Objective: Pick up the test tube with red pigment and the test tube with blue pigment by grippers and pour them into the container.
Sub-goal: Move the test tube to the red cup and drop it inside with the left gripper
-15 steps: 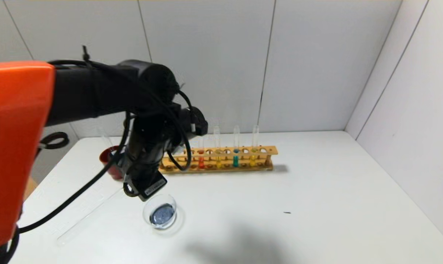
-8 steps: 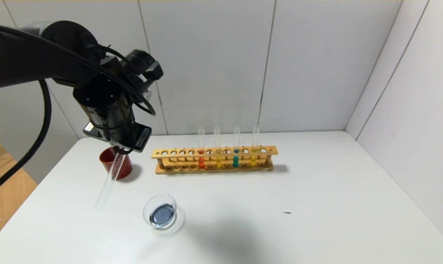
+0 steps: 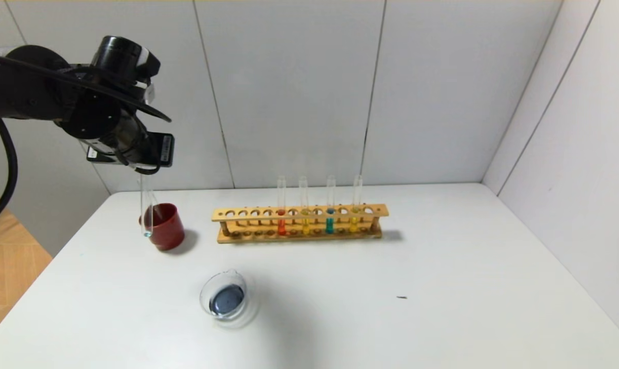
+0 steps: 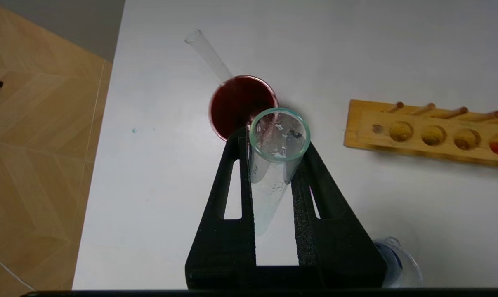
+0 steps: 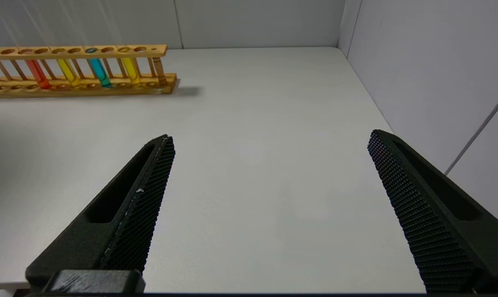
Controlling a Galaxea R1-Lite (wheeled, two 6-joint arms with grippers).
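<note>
Our left pincer point(image 4: 278, 165) pinches an emptied clear tube point(image 3: 146, 210), hanging upright in front of the dark red cup point(image 3: 166, 225). In the wooden rack point(image 3: 299, 223) beside that cup stand the test tube with red pigment point(image 3: 281, 210) and the test tube with blue pigment point(image 3: 330, 207). The container point(image 3: 223, 296), holding dark liquid, sits nearer us than the cup on the bench point(image 3: 442, 287). Our right pincer point(image 5: 269, 206) is spread wide, well away.
</note>
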